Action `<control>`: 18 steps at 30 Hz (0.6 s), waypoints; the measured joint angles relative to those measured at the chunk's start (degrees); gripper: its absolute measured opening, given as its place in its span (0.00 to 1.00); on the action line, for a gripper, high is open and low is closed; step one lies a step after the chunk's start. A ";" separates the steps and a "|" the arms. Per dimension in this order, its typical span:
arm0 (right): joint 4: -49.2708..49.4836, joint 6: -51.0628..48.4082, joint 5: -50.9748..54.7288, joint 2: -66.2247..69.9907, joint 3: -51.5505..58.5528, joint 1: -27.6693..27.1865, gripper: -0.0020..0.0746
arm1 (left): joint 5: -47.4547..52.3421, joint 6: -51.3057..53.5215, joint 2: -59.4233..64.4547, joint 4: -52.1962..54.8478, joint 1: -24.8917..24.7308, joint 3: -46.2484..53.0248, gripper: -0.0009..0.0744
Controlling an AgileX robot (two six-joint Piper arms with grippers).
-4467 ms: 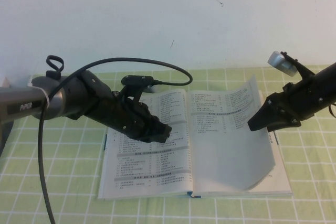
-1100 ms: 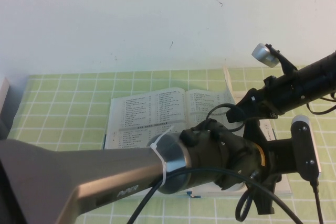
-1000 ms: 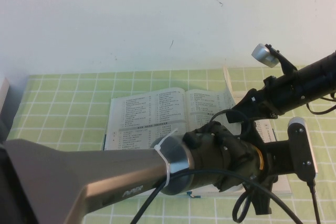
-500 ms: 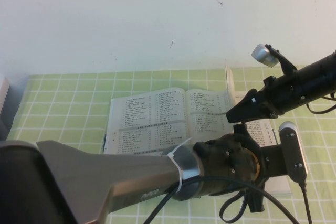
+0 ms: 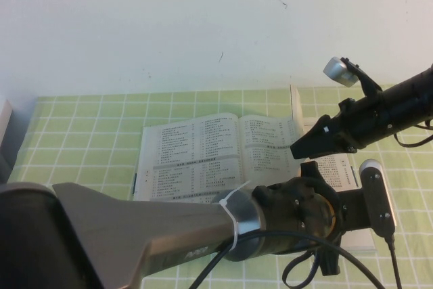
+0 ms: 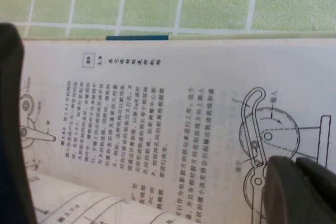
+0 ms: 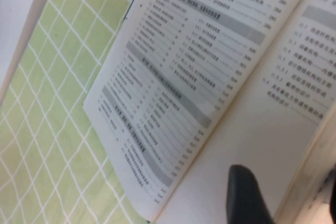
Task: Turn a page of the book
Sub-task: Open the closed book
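Currently the book (image 5: 203, 150) lies open and flat on the green checked cloth (image 5: 81, 140) that covers the surface, its spine running away from me toward the white wall (image 5: 169, 25). My right claw (image 5: 298, 147) hovers over the right-hand half of the book, tips pointing toward the spine. A lifted page (image 5: 295, 109) stands nearly upright on its edge just beside this claw, on the far side of its tips. In the right wrist view one dark finger (image 7: 247, 195) shows over the white paper, with the lifted sheet passing beside it; my right claw stands spread, and I cannot tell whether the sheet lies between its fingers or only beside them. My left arm (image 5: 135, 235) crosses the near foreground from my left and hides the near part of the book. My left claw (image 5: 325, 262) is low over the near right-hand corner of the book, largely hidden behind its own wrist in the high view. In the left wrist view two dark fingers (image 6: 302, 190) frame a page printed with text and a line diagram, well apart from each other, so this claw is spread as well. A dark-blue cover edge (image 6: 136, 38) shows beyond that page.
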 joint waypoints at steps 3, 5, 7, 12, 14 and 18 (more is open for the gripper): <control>0.00 0.00 0.00 0.00 0.00 0.00 0.45 | 0.39 0.00 0.03 0.00 0.00 0.00 0.01; 0.00 0.00 0.00 0.00 0.00 0.00 0.45 | 0.87 0.00 0.26 0.13 0.00 -0.09 0.01; 0.00 0.00 0.00 0.00 0.00 0.00 0.45 | 1.41 0.00 0.66 0.13 0.00 -0.35 0.01; -0.21 -0.12 0.65 0.00 0.00 0.00 0.45 | 2.42 -0.09 1.18 -0.10 0.00 -0.66 0.01; -0.77 -0.12 0.78 0.00 0.00 0.00 0.45 | 2.54 -0.09 1.28 -0.44 0.00 -0.66 0.01; -2.80 -0.12 1.15 0.00 -0.39 0.00 0.45 | 2.64 -0.12 1.28 -1.45 0.00 -0.79 0.01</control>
